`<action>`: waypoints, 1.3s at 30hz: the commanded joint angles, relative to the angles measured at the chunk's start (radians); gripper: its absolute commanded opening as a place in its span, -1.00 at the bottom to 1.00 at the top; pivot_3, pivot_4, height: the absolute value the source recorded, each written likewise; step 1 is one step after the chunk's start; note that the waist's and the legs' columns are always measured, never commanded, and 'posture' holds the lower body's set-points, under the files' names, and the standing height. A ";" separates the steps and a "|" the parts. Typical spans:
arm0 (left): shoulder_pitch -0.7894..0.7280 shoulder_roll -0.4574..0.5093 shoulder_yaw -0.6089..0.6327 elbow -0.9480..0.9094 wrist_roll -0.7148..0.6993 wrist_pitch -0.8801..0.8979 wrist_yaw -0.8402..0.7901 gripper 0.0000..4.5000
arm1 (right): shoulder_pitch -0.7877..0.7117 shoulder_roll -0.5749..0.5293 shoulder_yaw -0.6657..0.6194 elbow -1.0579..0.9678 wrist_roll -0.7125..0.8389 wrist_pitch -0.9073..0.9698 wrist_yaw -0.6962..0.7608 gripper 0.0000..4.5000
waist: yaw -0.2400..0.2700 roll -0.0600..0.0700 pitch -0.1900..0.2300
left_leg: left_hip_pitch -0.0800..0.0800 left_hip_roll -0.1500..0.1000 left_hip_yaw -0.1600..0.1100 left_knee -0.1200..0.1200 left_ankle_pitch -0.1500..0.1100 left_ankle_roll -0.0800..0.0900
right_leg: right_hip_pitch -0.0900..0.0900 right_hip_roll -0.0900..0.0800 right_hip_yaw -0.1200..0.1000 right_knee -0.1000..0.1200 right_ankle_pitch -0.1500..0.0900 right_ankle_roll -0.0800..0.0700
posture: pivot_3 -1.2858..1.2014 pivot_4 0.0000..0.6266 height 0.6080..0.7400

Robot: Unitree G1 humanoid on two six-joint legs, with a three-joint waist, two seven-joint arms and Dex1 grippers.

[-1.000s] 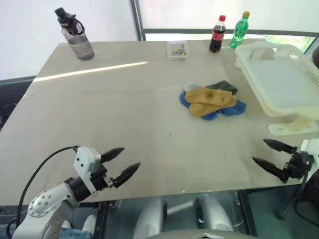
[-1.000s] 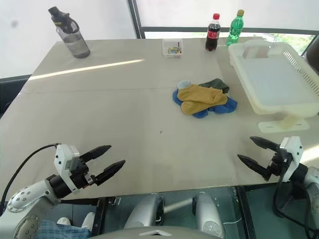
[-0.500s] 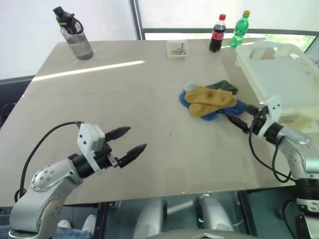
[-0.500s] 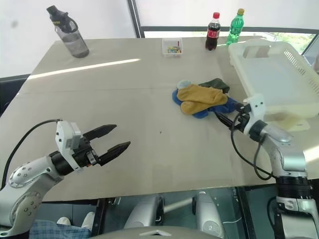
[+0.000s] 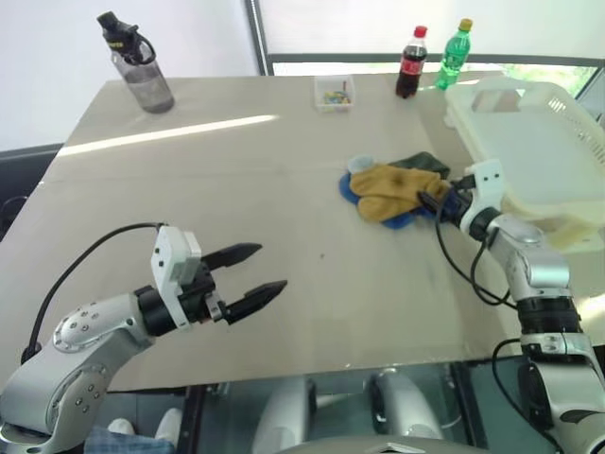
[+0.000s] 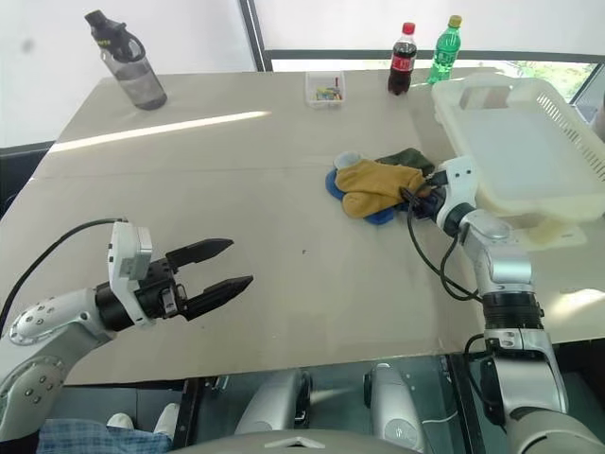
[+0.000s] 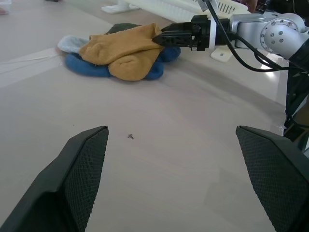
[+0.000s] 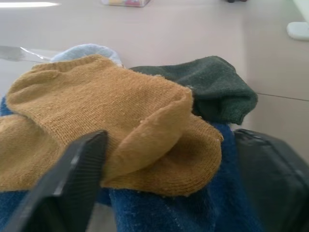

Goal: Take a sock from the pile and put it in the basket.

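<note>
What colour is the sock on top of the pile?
Mustard yellow. The top sock shows best in the right wrist view.

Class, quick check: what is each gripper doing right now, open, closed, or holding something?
Left gripper: jaws open, holding nothing.
Right gripper: at the mustard sock on the pile; jaws open around a fold, not yet clamped.
</note>
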 commanded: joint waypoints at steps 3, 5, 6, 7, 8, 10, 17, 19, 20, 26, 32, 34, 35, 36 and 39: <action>0.009 0.016 0.032 -0.048 -0.016 -0.009 -0.003 1.00 | -0.012 0.000 -0.022 -0.027 -0.007 -0.032 -0.001 -0.33 | 0.000 0.000 0.000 | 0.000 0.000 0.000 0.000 0.000 0.000 | 0.000 0.000 0.000 0.000 0.000 0.000 | 0.03 -0.52 1.00; 0.008 0.018 0.031 -0.046 -0.014 -0.009 -0.004 1.00 | -0.008 0.003 -0.025 -0.045 -0.002 -0.042 0.005 -0.73 | 0.000 0.000 0.000 | 0.000 0.000 0.000 0.000 0.000 0.000 | 0.000 0.000 0.000 0.000 0.000 0.000 | 0.03 -0.52 1.00; 0.008 0.019 0.030 -0.044 -0.012 -0.010 -0.005 1.00 | -0.007 0.005 -0.027 -0.054 0.002 -0.045 0.006 -0.98 | 0.000 0.000 0.000 | 0.000 0.000 0.000 0.000 0.000 0.000 | 0.000 0.000 0.000 0.000 0.000 0.000 | 0.03 -0.52 1.00; 0.008 0.020 0.028 -0.042 -0.009 -0.012 -0.007 1.00 | -0.006 0.007 -0.028 -0.065 0.005 -0.047 0.008 -0.99 | 0.000 0.000 0.000 | 0.000 0.000 0.000 0.000 0.000 0.000 | 0.000 0.000 0.000 0.000 0.000 0.000 | 0.03 -0.52 1.00; 0.008 0.020 0.027 -0.041 -0.008 -0.013 -0.007 1.00 | -0.004 0.008 -0.027 -0.074 0.007 -0.047 0.009 -0.99 | 0.000 0.000 0.000 | 0.000 0.000 0.000 0.000 0.000 0.000 | 0.000 0.000 0.000 0.000 0.000 0.000 | 0.03 -0.52 1.00; 0.004 0.021 0.024 -0.039 -0.007 -0.013 -0.007 1.00 | -0.002 0.010 -0.028 -0.083 0.007 -0.043 0.007 -0.99 | 0.000 0.000 0.000 | 0.000 0.000 0.000 0.000 0.000 0.000 | 0.000 0.000 0.000 0.000 0.000 0.000 | 0.03 -0.52 1.00; -0.013 0.021 0.012 -0.028 -0.003 -0.013 -0.012 1.00 | 0.005 0.008 -0.054 -0.127 0.054 -0.009 0.030 -0.99 | 0.000 0.000 0.000 | 0.000 0.000 0.000 0.000 0.000 0.000 | 0.000 0.000 0.000 0.000 0.000 0.000 | 0.03 -0.52 1.00; -0.014 0.021 0.010 -0.025 0.001 -0.014 -0.015 1.00 | 0.019 -0.004 -0.084 -0.201 0.159 0.084 0.085 -0.99 | 0.000 0.000 0.000 | 0.000 0.000 0.000 0.000 0.000 0.000 | 0.000 0.000 0.000 0.000 0.000 0.000 | 0.03 -0.52 1.00; -0.014 0.021 0.010 -0.025 0.002 -0.015 -0.015 1.00 | 0.028 -0.012 -0.098 -0.239 0.209 0.135 0.110 -0.99 | 0.001 0.000 0.000 | 0.000 0.000 0.000 0.000 0.000 0.000 | 0.000 0.000 0.000 0.000 0.000 0.000 | 0.03 -0.52 1.00; -0.015 0.018 0.006 -0.025 0.003 -0.014 -0.016 1.00 | 0.047 -0.139 -0.287 -0.373 0.534 0.466 0.159 -0.99 | 0.003 0.001 0.000 | 0.000 0.001 -0.001 0.000 0.000 0.000 | 0.000 -0.001 0.000 0.000 -0.001 -0.001 | 0.03 -0.52 1.00; -0.027 0.021 -0.003 -0.012 0.008 -0.016 -0.028 1.00 | 0.104 -0.266 -0.348 -0.424 0.749 0.703 0.206 -0.99 | -0.001 0.000 0.000 | 0.000 0.001 0.000 0.000 0.000 0.000 | 0.000 0.000 0.000 -0.001 -0.002 -0.004 | 0.03 -0.52 1.00; -0.038 0.021 -0.008 -0.003 0.012 -0.017 -0.032 1.00 | 0.166 -0.310 -0.317 -0.462 0.789 0.788 0.229 -0.99 | 0.001 0.000 0.000 | 0.000 0.001 0.000 -0.001 0.000 0.000 | 0.000 0.001 0.000 -0.001 -0.002 -0.004 | 0.03 -0.52 1.00; -0.041 0.021 -0.011 0.001 0.015 -0.019 -0.035 1.00 | 0.208 -0.330 -0.289 -0.478 0.779 0.818 0.225 -0.99 | 0.002 0.000 0.000 | 0.000 0.001 -0.001 -0.001 0.000 0.000 | 0.000 0.001 -0.001 0.000 -0.002 -0.004 | 0.03 -0.52 1.00; -0.045 0.021 -0.014 0.005 0.018 -0.019 -0.038 1.00 | 0.240 -0.343 -0.268 -0.486 0.765 0.832 0.216 -0.99 | 0.002 0.000 0.000 | 0.000 0.001 -0.001 -0.001 0.000 0.000 | 0.000 0.001 -0.001 0.000 -0.002 -0.004 | 0.03 -0.52 1.00; -0.053 0.021 -0.021 0.011 0.021 -0.019 -0.046 1.00 | 0.330 -0.372 -0.235 -0.505 0.744 0.884 0.191 -0.99 | 0.003 -0.001 0.000 | 0.000 0.001 0.002 0.000 0.000 0.000 | 0.000 0.001 0.001 -0.001 -0.003 -0.003 | 0.03 -0.52 1.00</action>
